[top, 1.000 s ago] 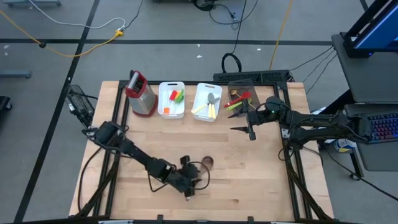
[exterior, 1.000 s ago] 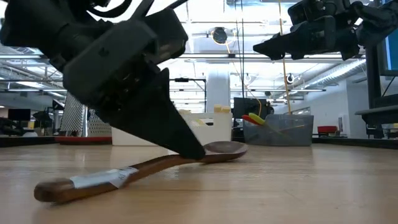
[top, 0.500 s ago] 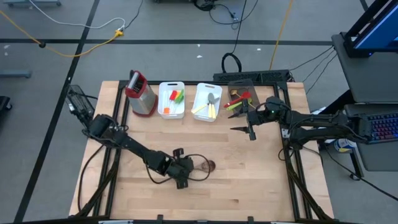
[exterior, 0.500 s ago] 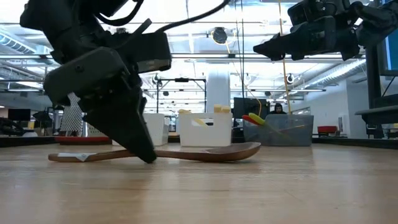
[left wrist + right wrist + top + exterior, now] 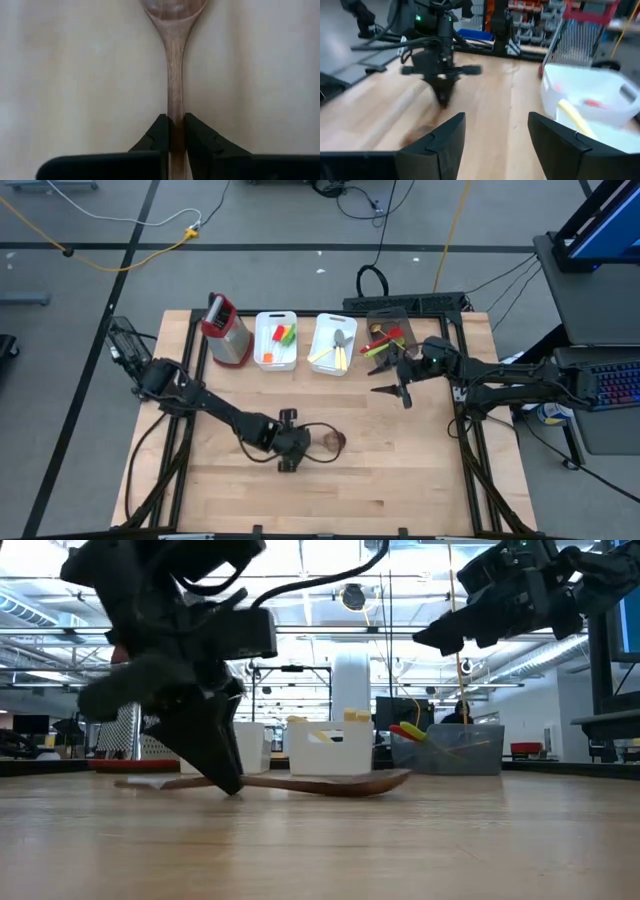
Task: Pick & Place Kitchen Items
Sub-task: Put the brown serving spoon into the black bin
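Observation:
A brown wooden spoon (image 5: 318,446) lies on the table's near middle, its bowl (image 5: 334,442) toward the right. My left gripper (image 5: 289,452) stands over its handle and is shut on it; the low view shows the spoon (image 5: 330,781) lying almost level. My right gripper (image 5: 402,391) hangs open above the table's far right, in front of the bins, with nothing between its fingers (image 5: 437,142). My left gripper pinches the spoon's handle (image 5: 175,122) between its two fingers (image 5: 161,136), roughly midway along it. The fingers come from above, pointing down, and lie across the handle. The spoon stays about level, its bowl (image 5: 385,780) resting on the table.
Along the far edge stand a red-topped grater (image 5: 226,330), a white bin (image 5: 277,341) with coloured pieces, a white bin (image 5: 334,344) with utensils and a clear bin (image 5: 385,335) with red and green utensils. Bare wood lies around the spoon.
My left gripper has gone toward the table's far and left edges and has shut on the spoon's handle. The spoon has turned about on the table: its handle has swung from the near side toward the left, while its bowl has stayed in place.

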